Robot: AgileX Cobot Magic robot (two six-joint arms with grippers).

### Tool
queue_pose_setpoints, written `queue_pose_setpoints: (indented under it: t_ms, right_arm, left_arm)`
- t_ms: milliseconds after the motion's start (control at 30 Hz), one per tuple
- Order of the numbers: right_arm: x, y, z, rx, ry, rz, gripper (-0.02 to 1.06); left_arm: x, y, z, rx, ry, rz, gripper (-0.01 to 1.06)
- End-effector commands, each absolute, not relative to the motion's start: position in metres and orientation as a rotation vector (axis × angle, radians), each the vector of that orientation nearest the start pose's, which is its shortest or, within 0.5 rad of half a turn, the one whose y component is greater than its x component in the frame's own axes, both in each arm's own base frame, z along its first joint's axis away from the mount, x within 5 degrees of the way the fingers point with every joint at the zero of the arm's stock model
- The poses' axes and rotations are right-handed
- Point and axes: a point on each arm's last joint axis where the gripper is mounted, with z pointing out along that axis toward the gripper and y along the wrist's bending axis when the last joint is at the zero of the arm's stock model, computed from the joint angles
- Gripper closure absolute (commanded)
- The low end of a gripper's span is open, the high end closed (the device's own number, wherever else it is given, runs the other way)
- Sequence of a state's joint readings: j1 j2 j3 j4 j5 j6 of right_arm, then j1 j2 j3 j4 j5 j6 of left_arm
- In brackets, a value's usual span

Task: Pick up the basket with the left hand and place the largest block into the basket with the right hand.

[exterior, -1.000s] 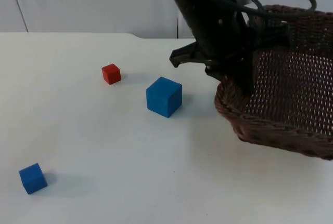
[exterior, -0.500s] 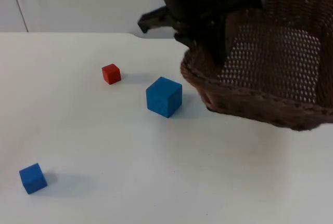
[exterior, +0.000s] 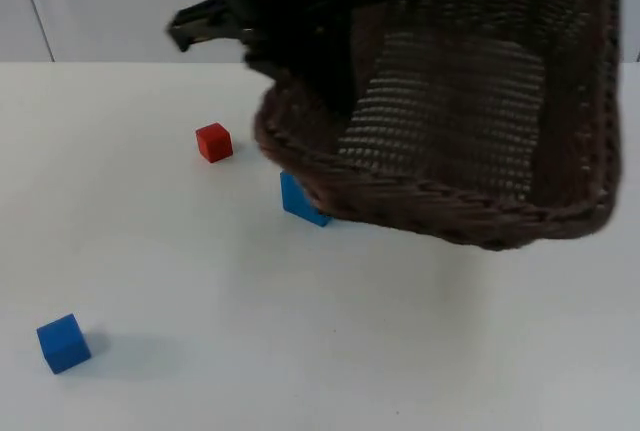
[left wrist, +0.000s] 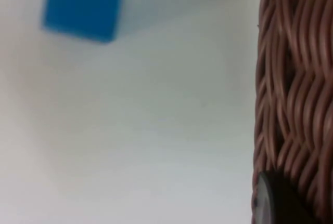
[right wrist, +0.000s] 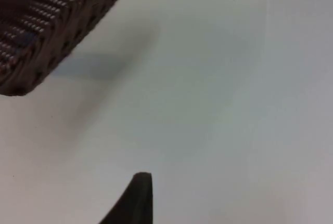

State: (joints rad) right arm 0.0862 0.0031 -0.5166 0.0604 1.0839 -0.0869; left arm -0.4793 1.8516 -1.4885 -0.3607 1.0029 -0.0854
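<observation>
Basket held up over the table, big block half hidden under it

Basket (exterior: 470, 141), brown wicker, hangs above the white table (exterior: 300, 331) in the top view, tilted so that its open inside faces the camera. The left gripper (exterior: 300, 61) pinches its rim on the left side, one black finger reaching down inside the wall. From the left wrist, the woven wall of the basket (left wrist: 294, 89) runs up the frame with a black fingertip (left wrist: 270, 200) pressed against it.

The large blue block (exterior: 298, 201) sits on the table just below the basket's near left corner; the rim covers most of it, so only its lower left part peeks out. The left wrist view also shows a blue block (left wrist: 83, 5) on the white surface, apart from the basket wall.

The small red block (exterior: 213, 141) lies to the left of the basket, near the large blue one but not touching it. A small blue block (exterior: 64, 342) lies well apart from both, near the front left of the table.

The right gripper (right wrist: 136, 203) waits over bare table, with the underside of the raised basket (right wrist: 47, 21) near it; whether its fingers are spread or pressed together cannot be told.
</observation>
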Motion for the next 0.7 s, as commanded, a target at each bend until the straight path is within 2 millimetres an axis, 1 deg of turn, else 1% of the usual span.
queue_pose_setpoints:
  t_ms: [0, 67, 167, 200, 300, 333, 367, 433, 467, 533, 567, 667]
  right_arm:
    - [-0.008, 0.004, 0.280, -0.179, 2.039, 0.064, -0.01]
    - [-0.008, 0.004, 0.280, -0.179, 2.039, 0.064, -0.01]
    - [-0.008, 0.004, 0.280, -0.179, 2.039, 0.064, -0.01]
    - [-0.008, 0.004, 0.280, -0.179, 2.039, 0.064, -0.01]
    - [-0.008, 0.004, 0.280, -0.179, 2.039, 0.064, -0.01]
    - [-0.008, 0.004, 0.280, -0.179, 2.039, 0.064, -0.01]
    - [-0.008, 0.004, 0.280, -0.179, 2.039, 0.064, -0.01]
    - [-0.008, 0.004, 0.280, -0.179, 2.039, 0.064, -0.01]
    - [-0.008, 0.004, 0.280, -0.179, 2.039, 0.064, -0.01]
    - [-0.008, 0.004, 0.280, -0.179, 2.039, 0.064, -0.01]
    - [-0.008, 0.004, 0.280, -0.179, 2.039, 0.064, -0.01]
    - [-0.008, 0.004, 0.280, -0.179, 2.039, 0.064, -0.01]
  left_arm:
    - [0.328, -0.193, 0.264, 0.282, 2.847, -0.641, 1.05]
    - [0.321, -0.172, 0.262, 0.207, 2.851, -0.631, 1.05]
    - [0.305, -0.141, 0.259, 0.088, 2.829, -0.610, 1.05]
    - [0.305, -0.141, 0.259, 0.088, 2.829, -0.610, 1.05]
    - [0.283, -0.111, 0.256, -0.001, 2.804, -0.583, 1.05]
    - [0.275, -0.101, 0.252, -0.027, 2.815, -0.573, 1.05]
    - [0.275, -0.101, 0.252, -0.027, 2.815, -0.573, 1.05]
    - [0.258, -0.085, 0.246, -0.062, 2.827, -0.561, 1.05]
    - [0.248, -0.074, 0.243, -0.116, 2.827, -0.588, 1.05]
    - [0.234, -0.063, 0.240, -0.122, 2.811, -0.628, 1.05]
    - [0.234, -0.063, 0.240, -0.122, 2.811, -0.628, 1.05]
    - [0.217, -0.052, 0.238, -0.194, 2.800, -0.671, 1.05]
